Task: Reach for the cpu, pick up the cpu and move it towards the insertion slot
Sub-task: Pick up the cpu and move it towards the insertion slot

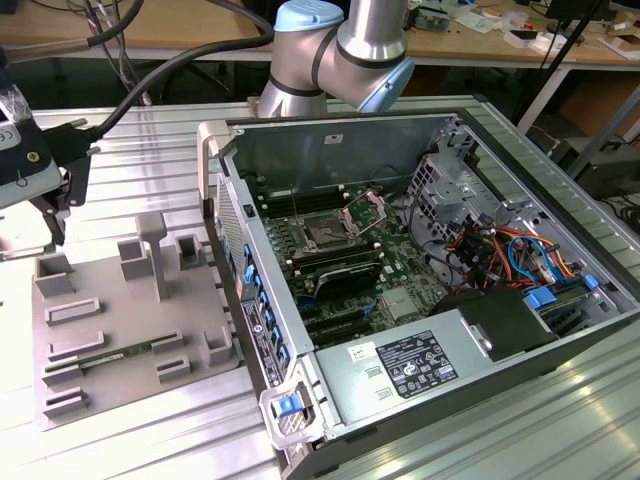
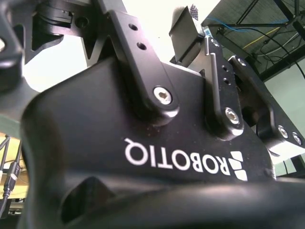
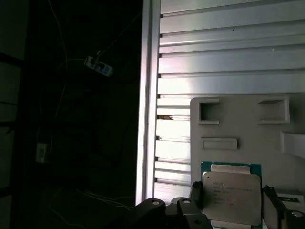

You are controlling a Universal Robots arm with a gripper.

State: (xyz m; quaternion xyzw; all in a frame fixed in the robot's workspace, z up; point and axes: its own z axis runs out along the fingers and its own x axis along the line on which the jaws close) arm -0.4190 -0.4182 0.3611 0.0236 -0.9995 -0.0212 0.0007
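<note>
The cpu (image 3: 232, 191), a silvery square chip with a thin green rim, sits between two black fingers (image 3: 196, 198) in the first wrist view, over a corner of the grey tray (image 3: 238, 129). My gripper (image 3: 232, 206) looks shut on its two side edges. In the exterior view the gripper (image 1: 40, 232) hangs at the far left, just above the tray's (image 1: 120, 330) back corner. The insertion slot (image 1: 325, 236), a dark square socket with its metal bracket (image 1: 365, 210) flipped up, lies on the motherboard inside the open computer case, well off to the exterior view's right. The second wrist view shows the gripper (image 2: 200, 29) body.
The case wall (image 1: 235, 260) stands between the tray and the socket. Upright posts (image 1: 150, 250) rise from the tray, and a memory stick (image 1: 115, 355) lies in it. Power supply (image 1: 430, 360) and cables (image 1: 500, 250) crowd the case's right side. The slatted table's edge (image 3: 150, 95) runs beside the tray.
</note>
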